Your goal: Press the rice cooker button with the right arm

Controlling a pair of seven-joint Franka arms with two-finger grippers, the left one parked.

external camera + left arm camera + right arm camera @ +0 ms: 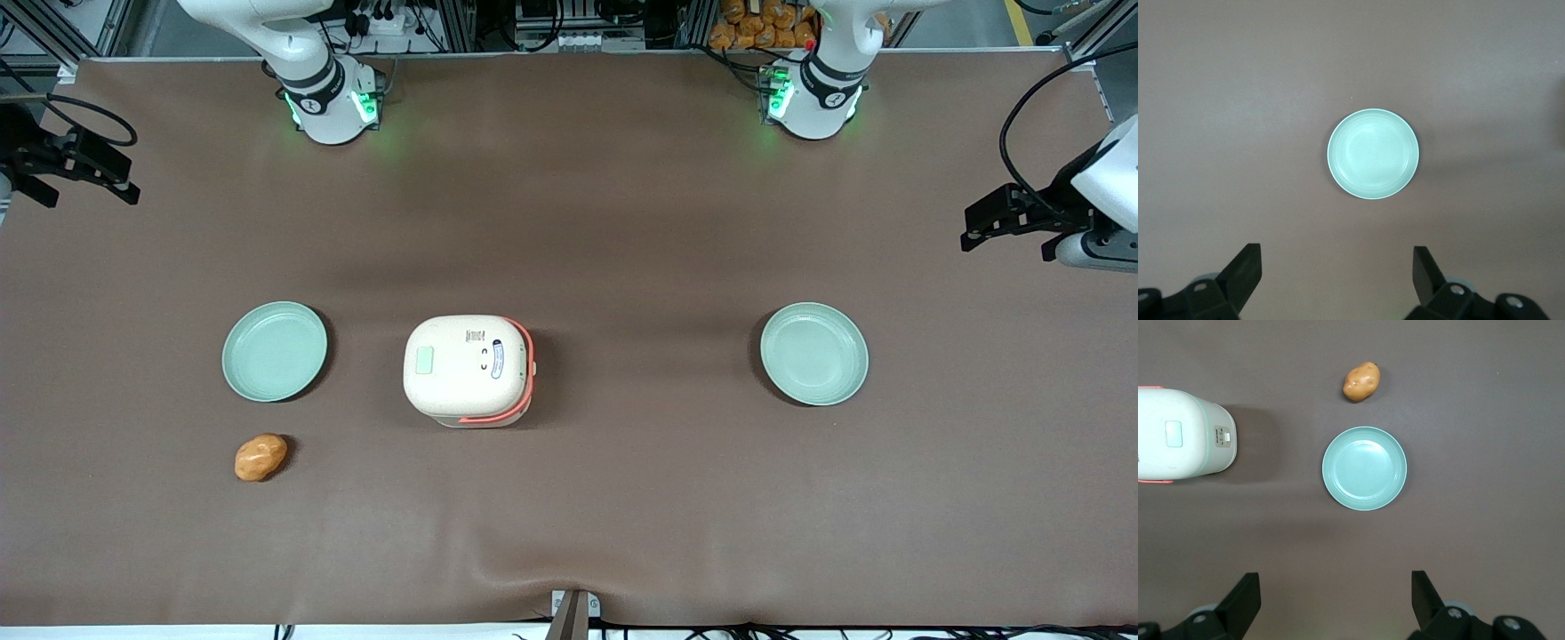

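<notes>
Nearest the front camera, a small orange-brown potato [260, 457] is lying on the brown table cover [622, 498], at about eight o'clock from the rice cooker. Just farther from the camera than the potato, a round mint-green plate [274, 351] is sitting beside the small rounded-square rice cooker [469, 370], which is resting near the middle of the table at three o'clock from that plate. Its cream-beige lid is carrying a pale green rectangular patch, a small printed label and an oval badge, but none of the writing is readable; an orange-red band is curving around the side toward the parked arm's end. A second round mint-green plate [813, 353] is lying well apart toward the parked arm's end, at three o'clock from the cooker. At the working arm's end of the table, the black two-finger gripper [84, 173] of the right arm is hovering high, well apart from the cooker. In the right wrist view its fingers [1245, 597] are standing wide apart and holding nothing, above bare cover near the plate.
</notes>
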